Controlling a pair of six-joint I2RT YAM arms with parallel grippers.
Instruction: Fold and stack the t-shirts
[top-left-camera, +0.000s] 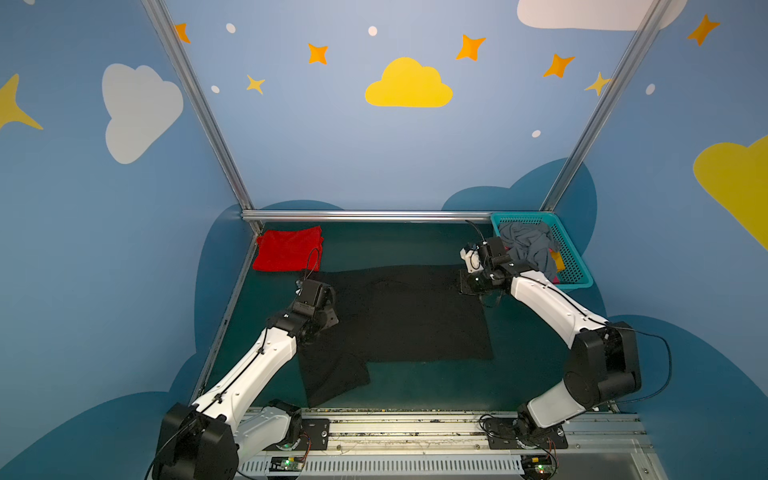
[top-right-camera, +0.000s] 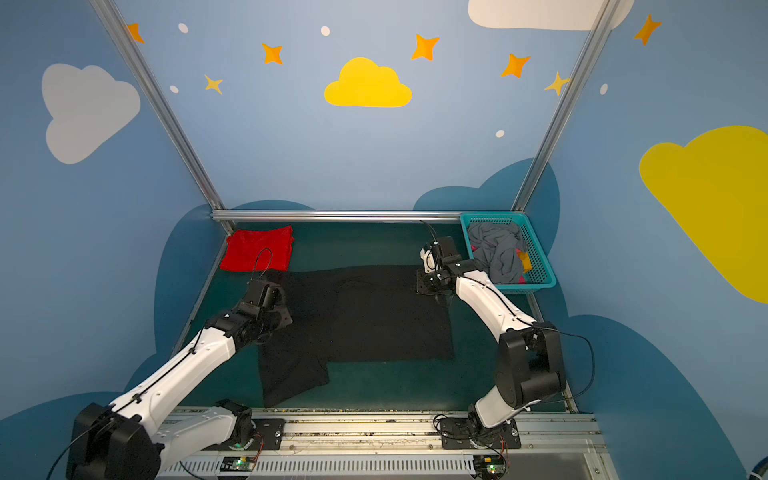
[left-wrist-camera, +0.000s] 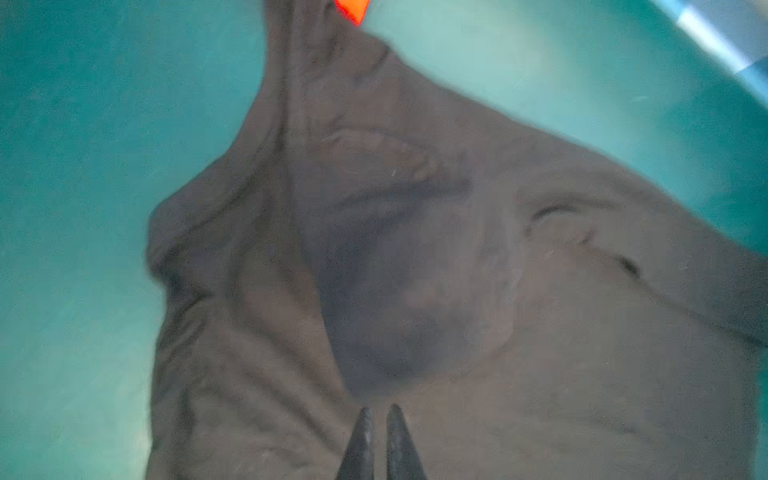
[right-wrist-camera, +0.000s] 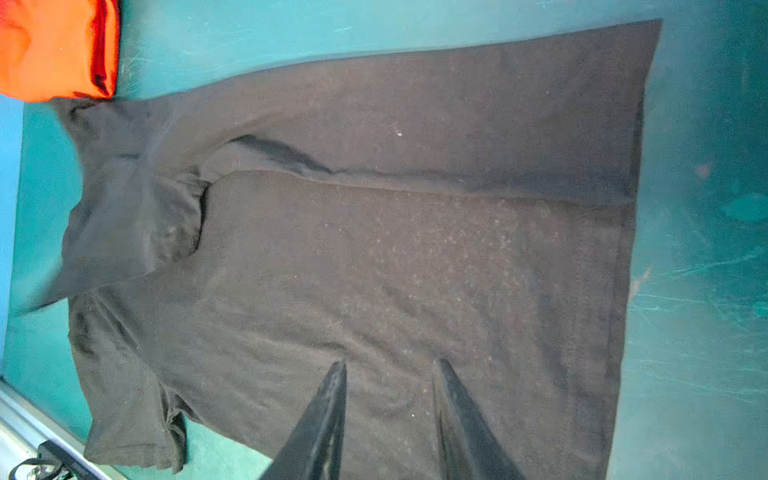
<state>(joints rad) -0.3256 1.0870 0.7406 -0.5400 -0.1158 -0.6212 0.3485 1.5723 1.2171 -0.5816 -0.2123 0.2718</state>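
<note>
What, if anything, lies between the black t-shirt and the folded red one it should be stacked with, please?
Nothing visible does. The black t-shirt lies spread mid-table, its far left corner almost meeting the red t-shirt; only bare table lies between them. The teal basket stands far right, off that path.

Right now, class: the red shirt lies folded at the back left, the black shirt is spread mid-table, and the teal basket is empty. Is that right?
Only the basket is wrong: in both top views the teal basket holds crumpled grey cloth. The red shirt is folded back left; the black shirt is spread mid-table.
</note>
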